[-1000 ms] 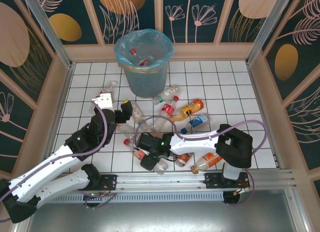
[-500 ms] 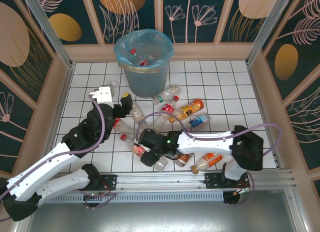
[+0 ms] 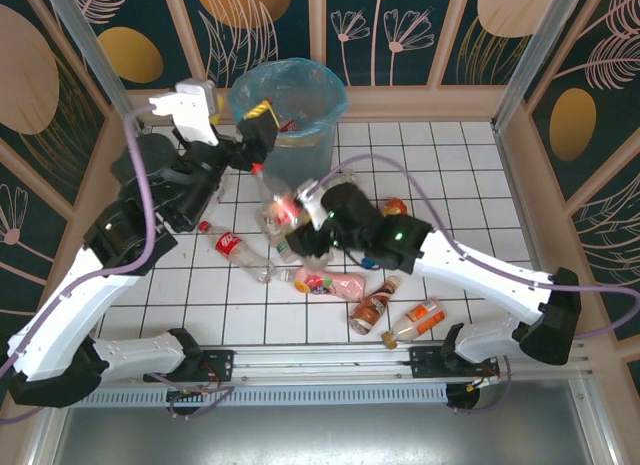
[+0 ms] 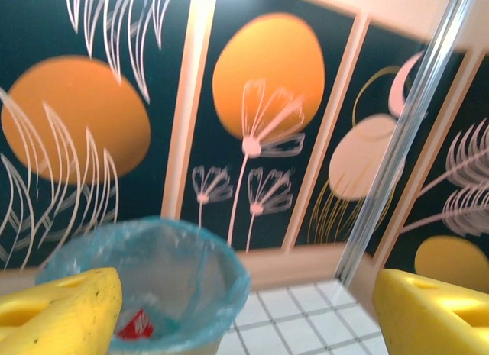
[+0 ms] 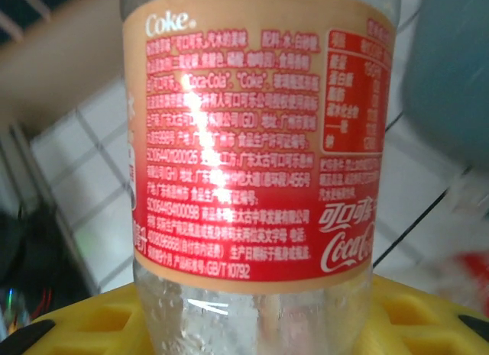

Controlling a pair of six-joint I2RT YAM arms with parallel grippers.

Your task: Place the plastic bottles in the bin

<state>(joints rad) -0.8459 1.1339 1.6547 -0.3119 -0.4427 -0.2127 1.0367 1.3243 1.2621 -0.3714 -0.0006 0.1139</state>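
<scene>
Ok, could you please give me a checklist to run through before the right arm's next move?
1. Right gripper shut on Coke bottle: ok.
2. Grip firm enough to carry: cannot tell.
3. Bottle over the bin: not ok, it is short of it.
4. Left gripper open and empty: ok.
5. Left gripper away from the bin's mouth: not ok, it hangs by the near rim.
6. Room in the bin: ok.

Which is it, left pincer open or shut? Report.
Open. On the left pincer, yellow fingers stand far apart in the wrist view, nothing between them, the bin visible through the gap.
</scene>
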